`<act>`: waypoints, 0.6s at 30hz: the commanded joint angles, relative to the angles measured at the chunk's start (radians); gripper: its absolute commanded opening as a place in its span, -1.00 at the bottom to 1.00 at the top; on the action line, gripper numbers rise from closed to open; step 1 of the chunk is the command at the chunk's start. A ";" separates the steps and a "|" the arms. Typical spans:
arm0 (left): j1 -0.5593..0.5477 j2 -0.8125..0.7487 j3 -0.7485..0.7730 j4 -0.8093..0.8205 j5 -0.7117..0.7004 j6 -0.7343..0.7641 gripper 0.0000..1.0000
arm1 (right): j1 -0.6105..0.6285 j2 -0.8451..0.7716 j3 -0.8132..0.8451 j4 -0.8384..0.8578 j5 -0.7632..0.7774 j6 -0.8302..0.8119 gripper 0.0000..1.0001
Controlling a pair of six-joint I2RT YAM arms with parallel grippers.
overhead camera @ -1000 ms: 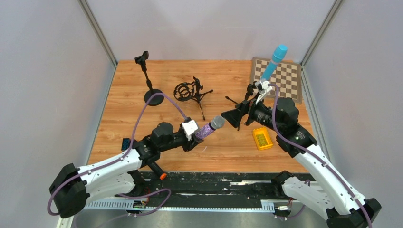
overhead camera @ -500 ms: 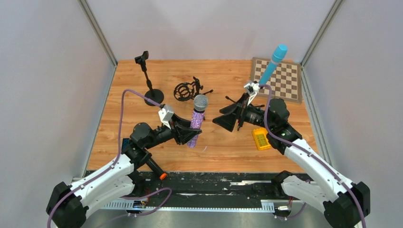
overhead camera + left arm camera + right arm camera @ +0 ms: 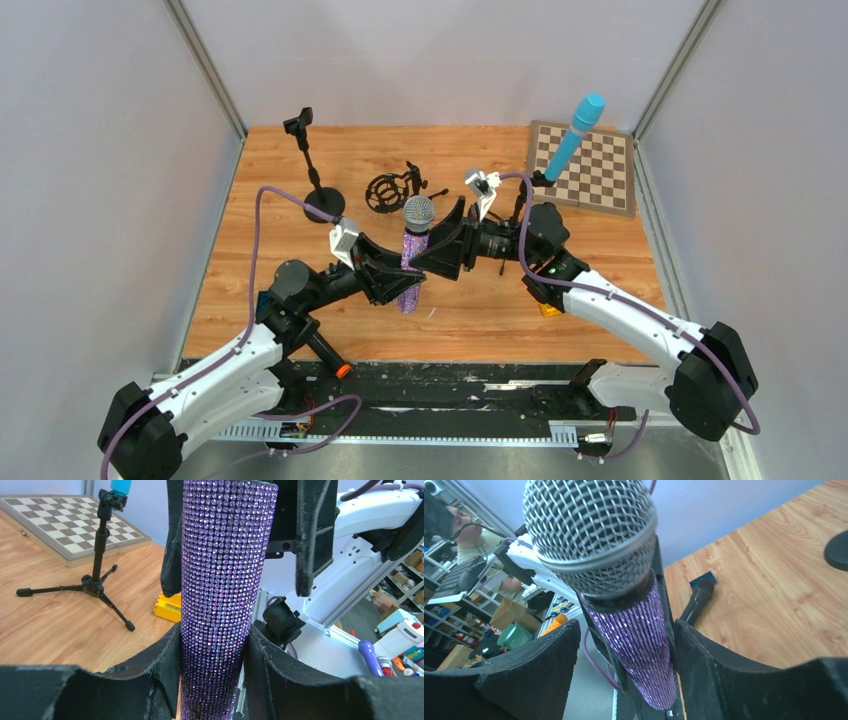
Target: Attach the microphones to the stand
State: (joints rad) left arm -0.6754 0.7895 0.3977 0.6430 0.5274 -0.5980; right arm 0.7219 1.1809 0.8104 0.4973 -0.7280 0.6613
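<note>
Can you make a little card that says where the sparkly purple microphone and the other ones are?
Purple microphone: upright, gripped by left gripper
Right gripper: open, fingers either side of it
Blue microphone: clipped in tripod stand
Black microphone: lying at table edge
Round-base stand: empty
Shock mount stand: empty

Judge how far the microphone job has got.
Done: blue microphone sits in tripod stand. In hand: purple microphone, clamped in left gripper; right gripper, jaws open, straddles it. Left: black microphone lies on the table; round-base stand, shock-mount stand empty.
</note>
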 commanded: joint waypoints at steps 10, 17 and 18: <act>0.008 -0.008 0.000 0.104 -0.003 -0.030 -1.00 | 0.047 0.088 0.088 0.172 -0.071 0.056 -0.49; 0.010 -0.012 0.000 0.107 0.019 -0.033 -1.00 | 0.047 0.105 0.090 0.134 -0.051 0.042 0.48; 0.010 -0.013 0.001 0.105 0.019 -0.032 -1.00 | 0.047 0.107 0.092 0.133 -0.050 0.045 0.55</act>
State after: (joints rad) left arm -0.6697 0.7906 0.3908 0.6773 0.5419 -0.6418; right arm 0.7528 1.2778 0.8593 0.5991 -0.7567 0.6914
